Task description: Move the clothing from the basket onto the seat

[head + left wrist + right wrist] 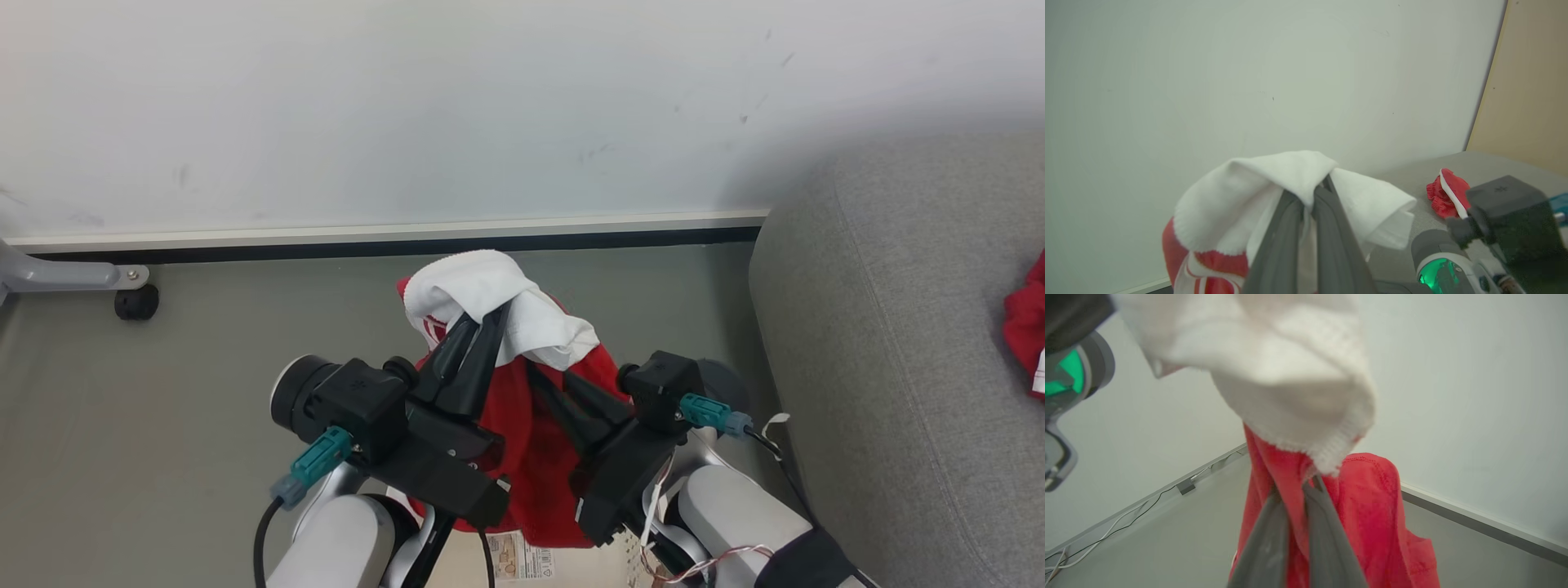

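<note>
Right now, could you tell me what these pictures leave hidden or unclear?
- The held garment: lower part hidden in head view by left gripper and right gripper; white panel blurred near the lens in right wrist view.
- The second garment on the seat: cut off by head view's right edge.

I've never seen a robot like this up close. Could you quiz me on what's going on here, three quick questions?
1. True or false: the garment held up is red all over.
2. Which is shut on it: A, only the left gripper; B, only the right gripper; C, both?
3. Fill in: a second garment lies on the grey ____.

Key: 1 false, part of it is white. 2 C. 3 sofa.
</note>
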